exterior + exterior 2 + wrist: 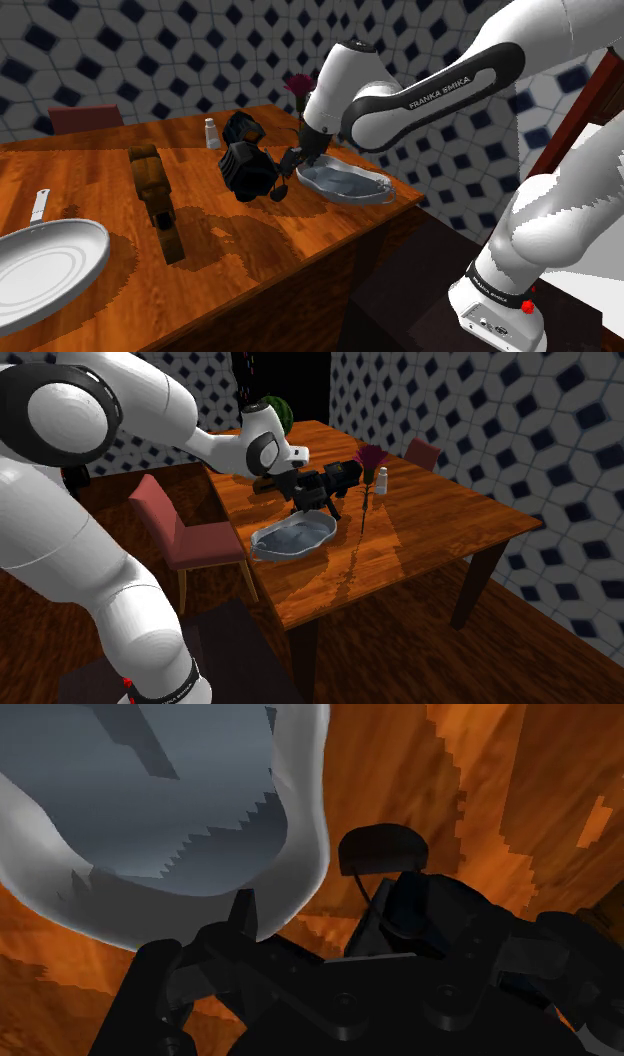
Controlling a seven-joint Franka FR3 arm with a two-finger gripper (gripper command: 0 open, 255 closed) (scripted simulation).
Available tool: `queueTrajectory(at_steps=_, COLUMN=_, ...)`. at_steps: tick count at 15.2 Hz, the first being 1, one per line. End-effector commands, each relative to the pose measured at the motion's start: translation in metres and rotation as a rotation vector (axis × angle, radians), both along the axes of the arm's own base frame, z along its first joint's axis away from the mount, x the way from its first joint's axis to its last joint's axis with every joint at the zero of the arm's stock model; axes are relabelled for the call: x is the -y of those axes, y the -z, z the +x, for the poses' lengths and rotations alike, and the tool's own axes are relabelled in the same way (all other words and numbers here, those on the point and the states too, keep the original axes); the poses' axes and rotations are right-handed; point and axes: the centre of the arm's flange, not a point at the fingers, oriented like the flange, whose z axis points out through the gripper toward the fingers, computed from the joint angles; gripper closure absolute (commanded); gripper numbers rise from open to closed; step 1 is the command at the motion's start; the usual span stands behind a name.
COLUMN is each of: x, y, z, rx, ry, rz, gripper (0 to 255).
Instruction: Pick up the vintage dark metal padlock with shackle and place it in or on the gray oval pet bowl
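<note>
Dark padlock (340,1004), flat face toward wrist camera, beside grey bowl (308,834).

Cropped and covered

The white plate (50,262) runs off the shoulder view's lower left edge; the grey bowl (310,834) is cut by the wrist view's frame (only part of its rim shows); a dark red chair (85,118) sits mostly hidden behind the table (260,240).

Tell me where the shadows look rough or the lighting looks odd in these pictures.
Wrist view: the shadow inside the grey bowl has jagged, stair-stepped edges. Shoulder view: dark shadows lie on the wooden table beside the white plate. Second exterior view: a pure black area shows beyond the wall's edge.
</note>
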Motion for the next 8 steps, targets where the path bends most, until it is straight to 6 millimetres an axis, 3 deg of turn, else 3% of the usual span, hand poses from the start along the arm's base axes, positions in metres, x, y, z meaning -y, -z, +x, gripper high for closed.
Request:
queueTrajectory(at_steps=1, x=-0.021, y=0.013, z=0.007, rx=0.018, ry=-0.015, rz=0.009, gripper=0)
queueTrajectory(at_steps=3, x=-0.037, y=0.023, z=0.014, rx=0.032, ry=-0.026, rz=0.015, gripper=0)
queueTrajectory(at_steps=8, x=-0.04, y=0.047, z=0.025, rx=0.032, ry=-0.026, rz=0.015, gripper=0)
